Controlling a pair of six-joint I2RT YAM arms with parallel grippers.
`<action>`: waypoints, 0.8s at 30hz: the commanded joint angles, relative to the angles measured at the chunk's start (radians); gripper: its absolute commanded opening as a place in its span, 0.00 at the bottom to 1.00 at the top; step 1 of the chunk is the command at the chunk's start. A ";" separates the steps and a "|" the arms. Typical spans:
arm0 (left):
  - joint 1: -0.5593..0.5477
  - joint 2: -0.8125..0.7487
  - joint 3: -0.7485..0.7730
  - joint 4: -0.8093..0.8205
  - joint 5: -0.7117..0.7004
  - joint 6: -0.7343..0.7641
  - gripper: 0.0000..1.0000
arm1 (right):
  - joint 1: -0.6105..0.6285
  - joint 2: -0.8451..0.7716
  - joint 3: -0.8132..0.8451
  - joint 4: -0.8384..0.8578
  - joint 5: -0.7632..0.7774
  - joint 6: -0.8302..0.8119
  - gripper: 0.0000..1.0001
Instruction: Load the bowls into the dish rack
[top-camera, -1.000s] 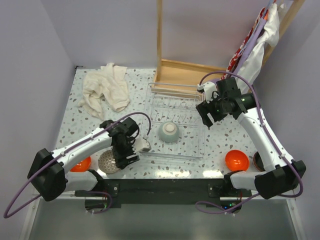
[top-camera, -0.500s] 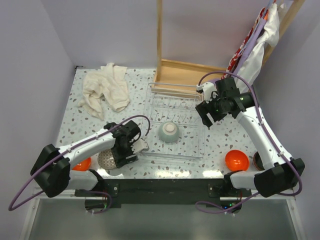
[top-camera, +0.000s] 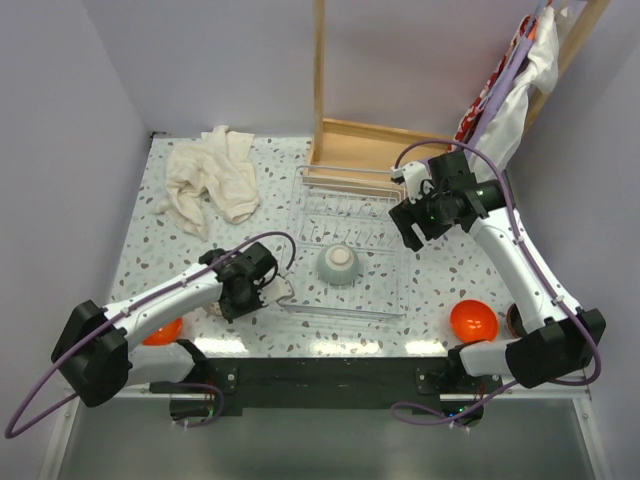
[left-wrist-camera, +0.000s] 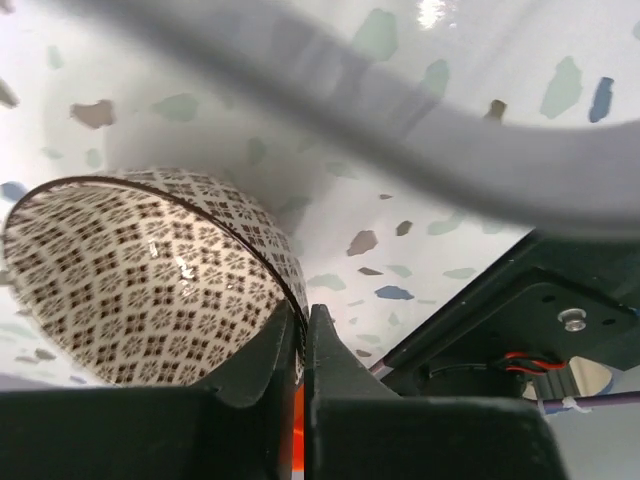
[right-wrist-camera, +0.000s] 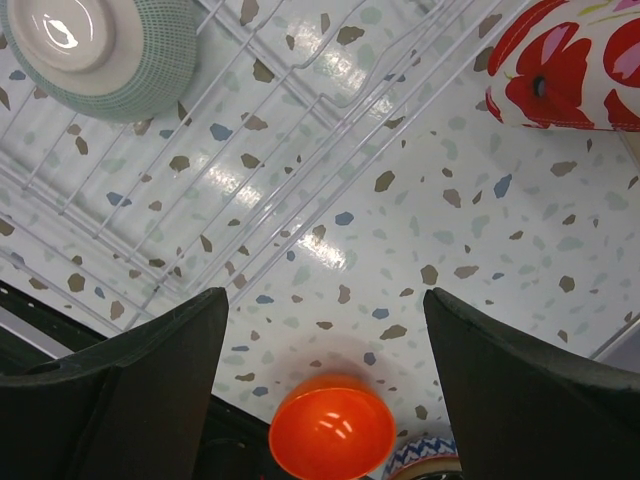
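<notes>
left wrist: my left gripper (left-wrist-camera: 303, 335) is clenched on the rim of the patterned bowl (left-wrist-camera: 130, 290), close over the table. this looks like the grasp step. next i'd lift and carry it to the rack (top-camera: 345, 313) just beside me. my right gripper (right-wrist-camera: 322, 300) hangs wide, empty.

five bowls (top-camera: 338, 265), one rack (top-camera: 352, 205) (one towel (top-camera: 210, 185))
</notes>
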 joint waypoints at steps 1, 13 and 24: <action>0.000 -0.011 0.063 -0.004 -0.025 0.009 0.00 | 0.001 -0.003 0.035 0.026 -0.001 0.016 0.84; 0.020 0.182 0.777 -0.018 -0.080 0.015 0.00 | -0.001 -0.005 0.044 0.049 0.007 0.050 0.83; 0.038 0.037 0.478 0.933 0.789 -0.317 0.00 | -0.091 -0.093 -0.065 0.216 -0.165 0.343 0.82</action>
